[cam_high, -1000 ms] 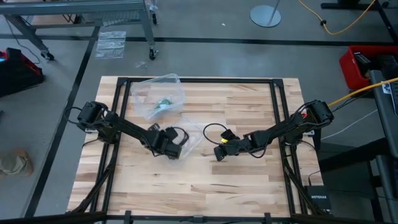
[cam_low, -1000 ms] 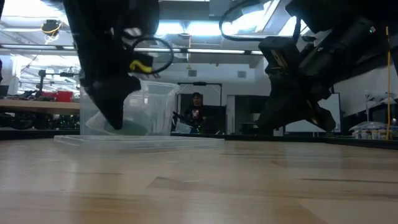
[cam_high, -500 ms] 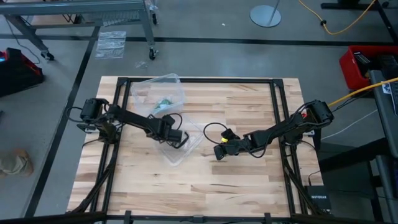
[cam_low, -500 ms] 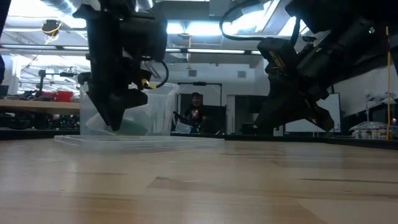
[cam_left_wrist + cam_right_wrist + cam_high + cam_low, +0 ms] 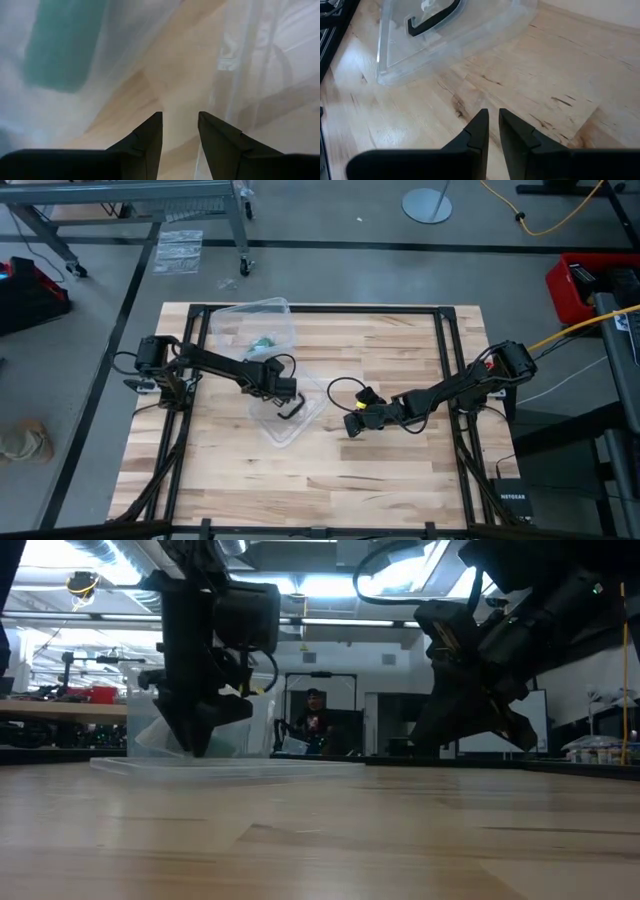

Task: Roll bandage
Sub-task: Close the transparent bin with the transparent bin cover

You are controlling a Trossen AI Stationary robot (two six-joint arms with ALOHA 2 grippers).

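Observation:
The bright green bandage (image 5: 263, 342) lies inside a clear plastic tub (image 5: 250, 325) at the far left of the table. It shows as a green blur through the plastic in the left wrist view (image 5: 62, 47). My left gripper (image 5: 280, 387) points down just on the near side of the tub, over clear plastic, its fingers (image 5: 150, 135) a narrow gap apart with nothing between them. I cannot tell whether it touches the plastic. My right gripper (image 5: 351, 426) waits near the table's middle, shut and empty (image 5: 492, 125).
A clear flat lid (image 5: 288, 420) lies on the table between the two grippers and also shows in the right wrist view (image 5: 445, 40). A black C-shaped handle lies on it. A person (image 5: 316, 720) stands in the room behind. Bare wood lies toward the near edge.
My left gripper has moved toward the table's far edge, over the clear lid and up to the tub's near side, staying pointed down. The lid's near part now lies uncovered. My right arm has kept still.

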